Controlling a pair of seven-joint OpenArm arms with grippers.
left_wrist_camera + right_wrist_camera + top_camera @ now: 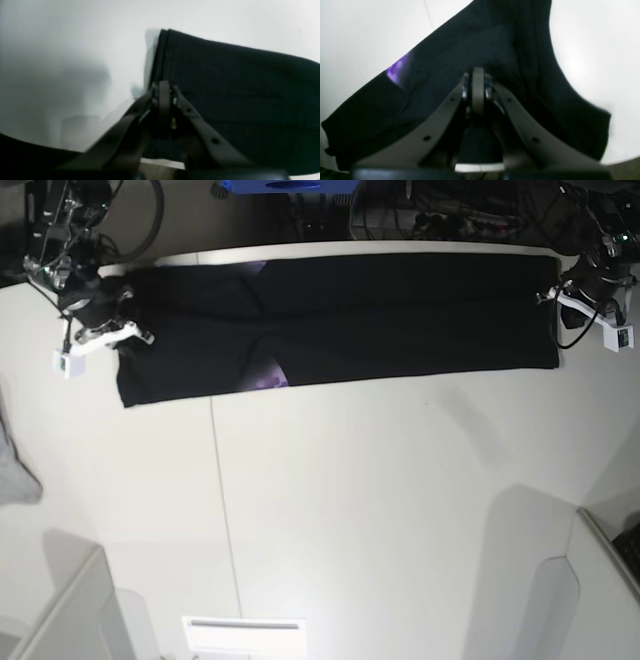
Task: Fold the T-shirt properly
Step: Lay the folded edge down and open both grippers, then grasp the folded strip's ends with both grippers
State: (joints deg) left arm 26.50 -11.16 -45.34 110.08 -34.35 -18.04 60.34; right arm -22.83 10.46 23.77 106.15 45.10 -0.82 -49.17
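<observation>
t-shirt (400,315) is stretched as a long band between both arms; left gripper (163,86) and right gripper (478,72) are each closed and empty above an end.

White table (350,510) with a thin seam running front to back. The T-shirt (400,320), folded into a long black band, lies flat along its far edge. A light grey cloth (15,470) rests at one side edge.
</observation>
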